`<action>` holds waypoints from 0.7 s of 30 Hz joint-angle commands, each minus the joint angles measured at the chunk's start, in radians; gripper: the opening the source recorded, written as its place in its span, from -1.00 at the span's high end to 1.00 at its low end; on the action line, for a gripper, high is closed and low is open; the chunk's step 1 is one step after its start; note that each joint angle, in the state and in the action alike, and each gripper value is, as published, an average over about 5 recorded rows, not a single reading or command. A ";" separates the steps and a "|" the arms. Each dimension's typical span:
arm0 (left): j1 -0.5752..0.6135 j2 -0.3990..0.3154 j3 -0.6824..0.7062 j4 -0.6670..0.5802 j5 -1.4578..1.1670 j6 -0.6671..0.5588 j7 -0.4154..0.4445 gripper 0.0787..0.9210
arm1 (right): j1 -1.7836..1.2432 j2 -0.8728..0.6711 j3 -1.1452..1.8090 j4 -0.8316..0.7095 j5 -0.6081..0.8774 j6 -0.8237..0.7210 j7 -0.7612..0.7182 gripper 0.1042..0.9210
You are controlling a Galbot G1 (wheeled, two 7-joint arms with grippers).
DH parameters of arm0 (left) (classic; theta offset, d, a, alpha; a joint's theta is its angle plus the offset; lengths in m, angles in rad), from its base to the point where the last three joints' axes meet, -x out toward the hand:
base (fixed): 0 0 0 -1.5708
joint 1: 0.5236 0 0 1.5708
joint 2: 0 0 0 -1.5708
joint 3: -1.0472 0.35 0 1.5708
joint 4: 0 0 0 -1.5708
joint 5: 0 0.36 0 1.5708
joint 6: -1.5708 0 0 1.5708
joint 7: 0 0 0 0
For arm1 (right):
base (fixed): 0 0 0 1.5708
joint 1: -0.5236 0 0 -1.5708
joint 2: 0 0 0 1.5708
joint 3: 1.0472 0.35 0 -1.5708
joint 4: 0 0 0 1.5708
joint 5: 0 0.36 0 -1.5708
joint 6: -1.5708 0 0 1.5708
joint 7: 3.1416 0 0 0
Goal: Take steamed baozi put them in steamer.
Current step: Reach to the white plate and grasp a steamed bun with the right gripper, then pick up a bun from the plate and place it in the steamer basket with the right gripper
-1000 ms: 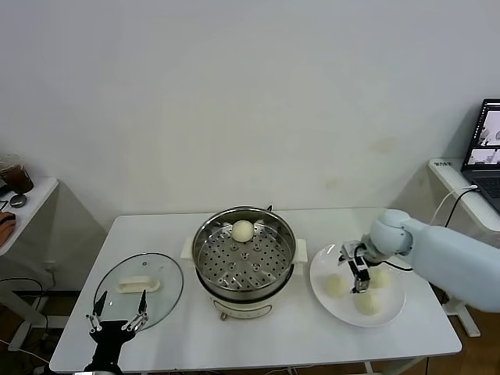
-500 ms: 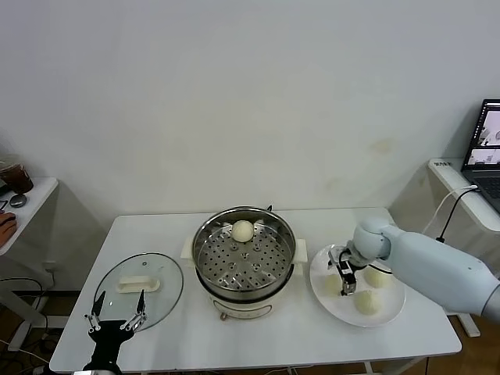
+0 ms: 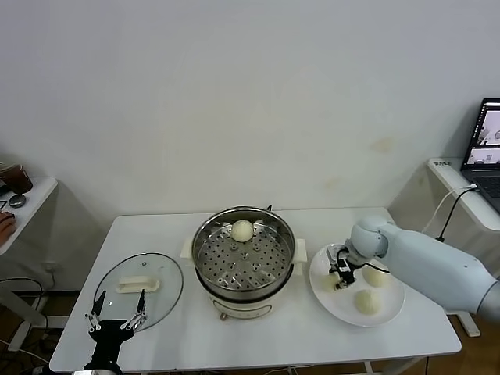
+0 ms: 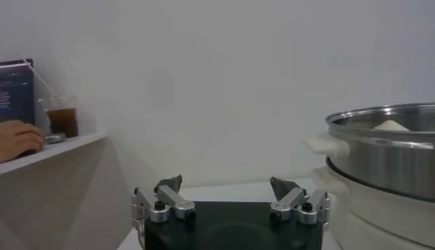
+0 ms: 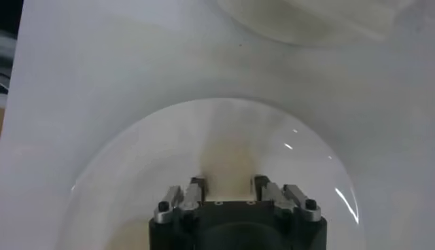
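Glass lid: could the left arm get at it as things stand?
Probably yes. The left gripper hangs open at the table's front edge just before the glass lid, with nothing between them.

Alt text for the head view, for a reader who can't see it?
The right gripper is shut on a baozi on the white plate, where two more buns remain. One bun sits in the steamer mid-table; the left gripper hangs open near the glass lid.
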 commanded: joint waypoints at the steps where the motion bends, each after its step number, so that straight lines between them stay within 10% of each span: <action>1: 0.000 0.004 0.001 -0.007 -0.003 0.002 0.001 -0.77 | 0.143 -0.076 -0.033 0.068 0.098 -0.016 -0.047 0.24; 21: -0.036 0.036 0.042 -0.037 -0.020 0.011 0.006 -0.77 | 0.945 0.150 -0.513 0.303 0.742 -0.315 0.062 0.20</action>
